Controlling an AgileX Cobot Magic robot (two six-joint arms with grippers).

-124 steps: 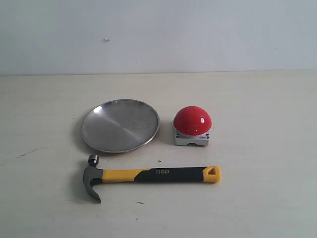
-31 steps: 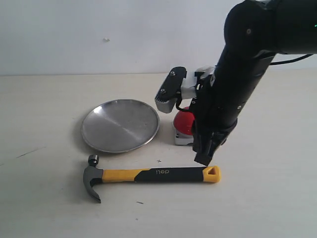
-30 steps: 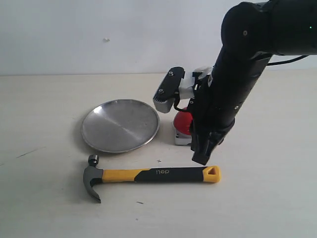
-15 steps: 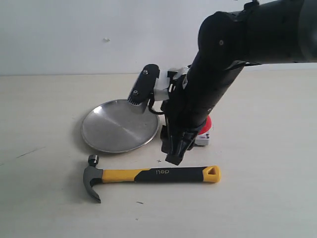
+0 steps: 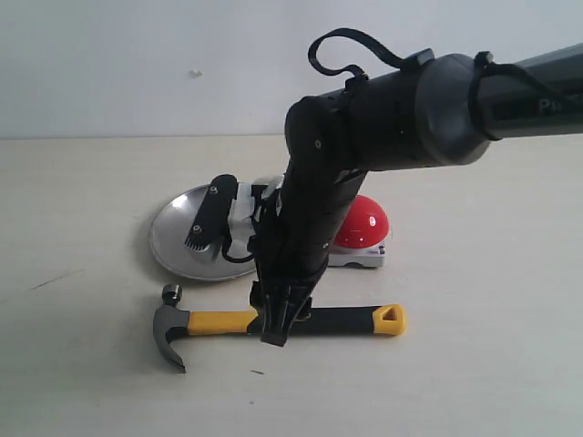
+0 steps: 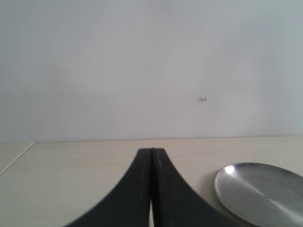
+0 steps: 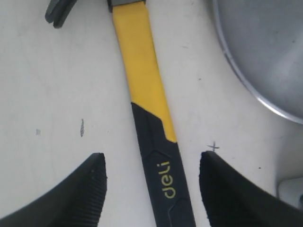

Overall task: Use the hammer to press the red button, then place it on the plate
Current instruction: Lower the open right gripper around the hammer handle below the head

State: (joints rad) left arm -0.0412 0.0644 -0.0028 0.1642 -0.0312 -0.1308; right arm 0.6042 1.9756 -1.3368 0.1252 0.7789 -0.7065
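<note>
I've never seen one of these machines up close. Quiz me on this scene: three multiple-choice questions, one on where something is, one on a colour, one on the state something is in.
1. Where does the hammer lie?
A. On the table, nearer the camera than the plate and the red button
B. On the plate
C. On top of the red button

2. What colours is the hammer's handle?
A. Red and white
B. Yellow and black
C. All blue

3. How do the jaws of the right gripper stand?
A. Shut on the handle
B. Shut on the plate
C. Open, one on each side of the handle

Answers:
1. A, it lies flat on bare table.
2. B, a yellow stretch runs into a black one.
3. C, the right wrist view shows table between each jaw and the handle.
</note>
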